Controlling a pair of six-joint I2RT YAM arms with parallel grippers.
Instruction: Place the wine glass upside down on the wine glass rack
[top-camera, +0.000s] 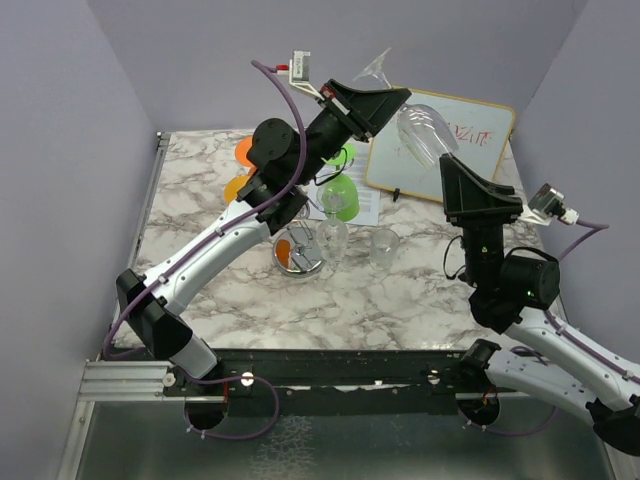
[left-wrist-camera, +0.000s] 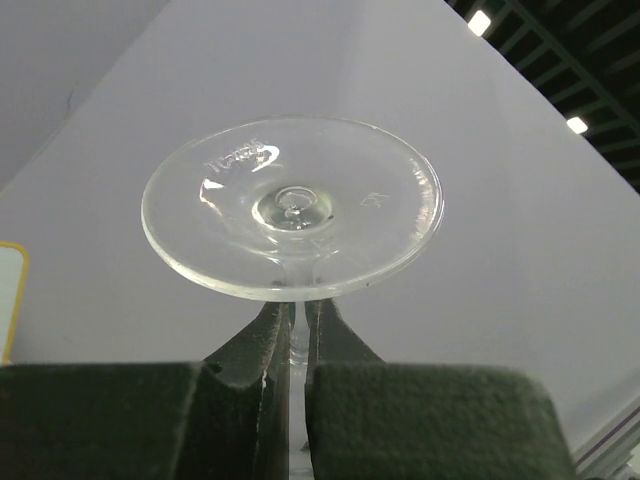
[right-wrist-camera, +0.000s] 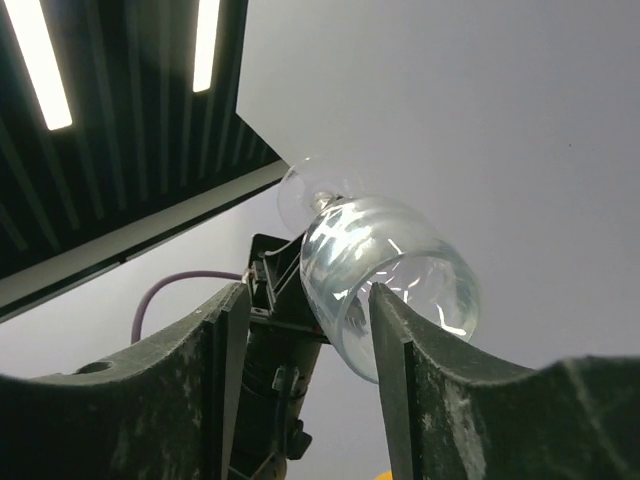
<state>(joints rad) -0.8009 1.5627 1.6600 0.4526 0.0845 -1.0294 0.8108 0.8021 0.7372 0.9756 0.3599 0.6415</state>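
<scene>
Aloft, one wine glass (top-camera: 425, 135) between two arms (top-camera: 215, 250) (top-camera: 560, 340).

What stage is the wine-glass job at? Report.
Done: the clear wine glass is off the marble table, its stem clamped in the left gripper. In hand: it is aloft, tilted, the right gripper open just off its rim. Left: hang it upside down on the shiny chrome wire rack.

High above the table (top-camera: 200, 195), behind and right of the rack (top-camera: 298, 254): wine glass (top-camera: 425, 135), stem clamped in the left gripper (top-camera: 397, 100), bowl just beyond the right gripper's (top-camera: 447, 165) parted fingers. Right of the rack, a cup (top-camera: 384, 246); just behind the rack, a second cup (top-camera: 341, 196); farther behind and right, a whiteboard (top-camera: 480, 150).
</scene>
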